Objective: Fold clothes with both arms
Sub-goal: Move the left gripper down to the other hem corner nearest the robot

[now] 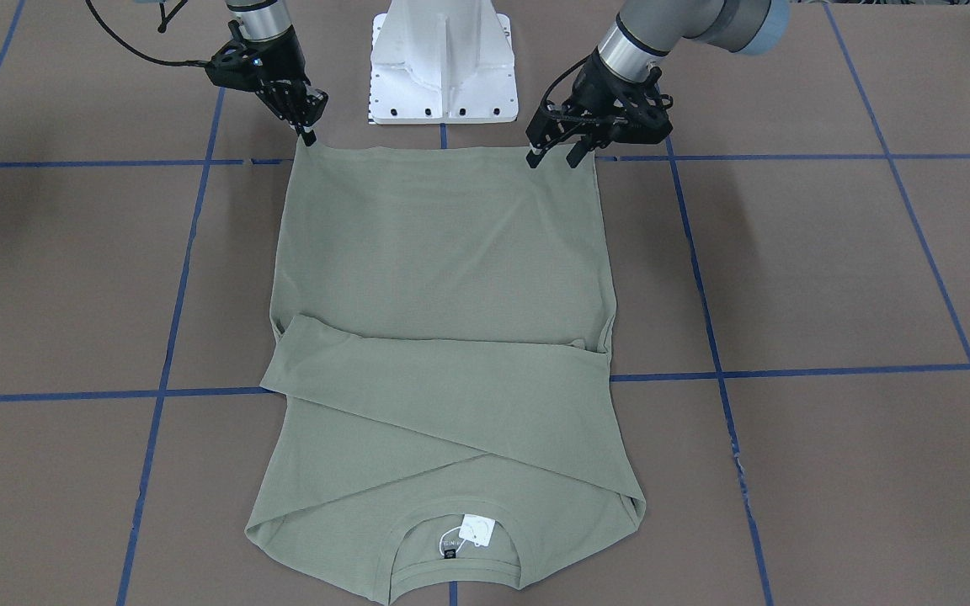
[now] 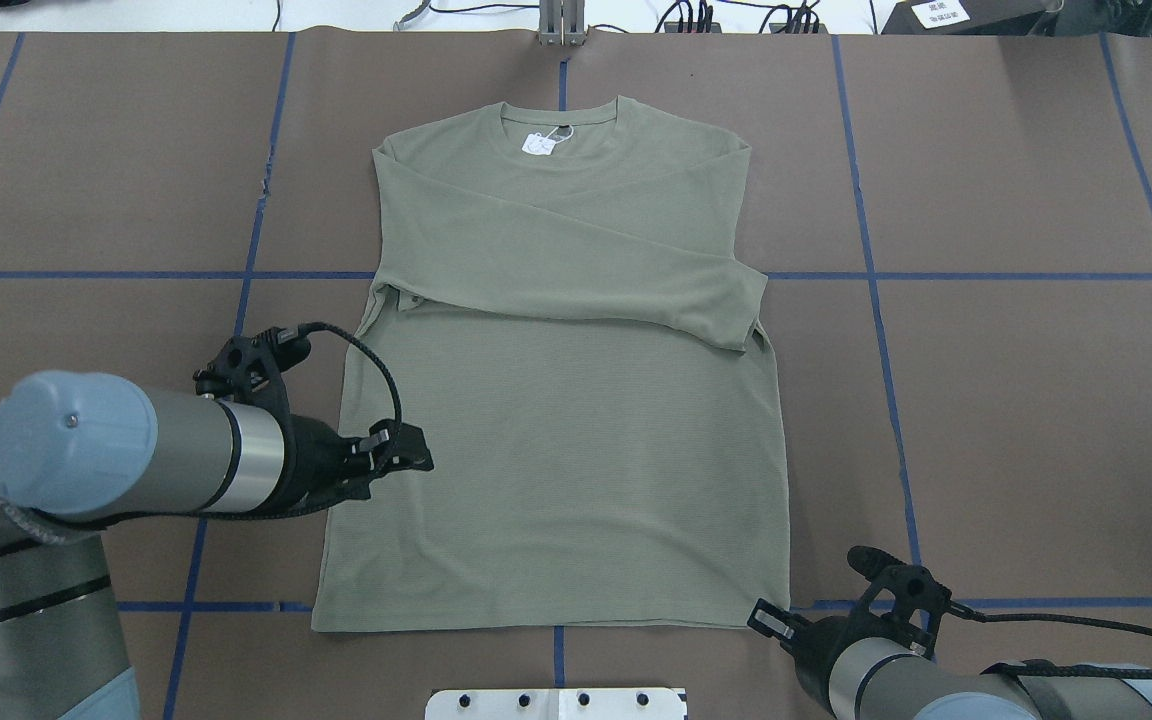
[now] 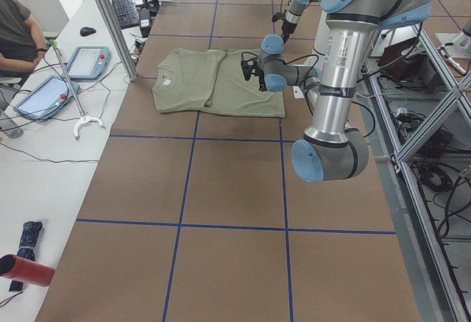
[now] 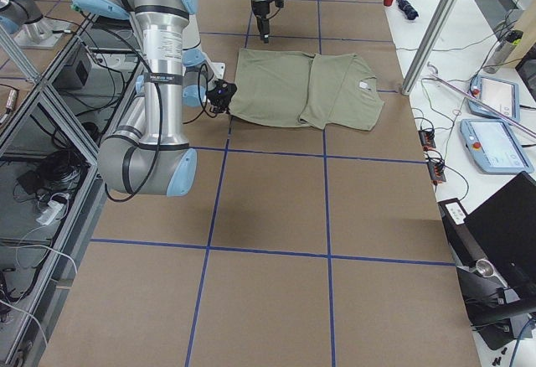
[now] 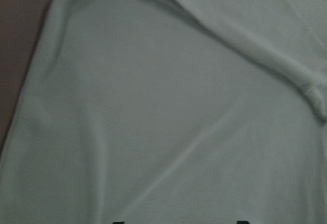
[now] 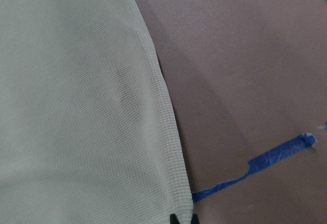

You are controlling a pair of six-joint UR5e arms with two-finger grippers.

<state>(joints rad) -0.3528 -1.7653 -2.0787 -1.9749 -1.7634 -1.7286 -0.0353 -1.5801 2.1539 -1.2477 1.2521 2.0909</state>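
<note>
Near edge: the hem (image 1: pixel 443 150) of the shirt (image 1: pixel 443 278) lies closest to the robot base. The shirt is flat on the table (image 1: pixel 830 269).
- right gripper (image 1: pixel 310 135): tip is at its hem corner with the fingers drawn almost together. Can't tell if cloth is actually pinched between them.
- left gripper (image 1: pixel 552 158): fingers spread wide and holding nothing. It hovers over the body panel, just inside the side edge.

Mid: the body panel is smooth. Beyond it, both sleeves (image 1: pixel 451 379) are crossed over the chest.

Far: the collar (image 1: pixel 460 551), with a white tag (image 1: pixel 477 530) inside it.

Handling, my read: light, limp knit with no stiffness. It will sag between two grips and drag along the table rather than slide cleanly. The loose sleeves could slip off if the lift is jerky. Best hold is the two hem corners, pinching both layers and lifting together.

View differences:
- The front-facing view shows both finger gaps clearly. In the overhead, the right gripper's fingers show at the hem corner.
- The overhead puts the left gripper halfway up the side edge, while front-facing puts it at the hem. I take that to mean it is raised off the cloth.
- The right wrist view shows the tips right at the corner edge. The left wrist view shows only cloth, with two tips far apart at the bottom.
</note>
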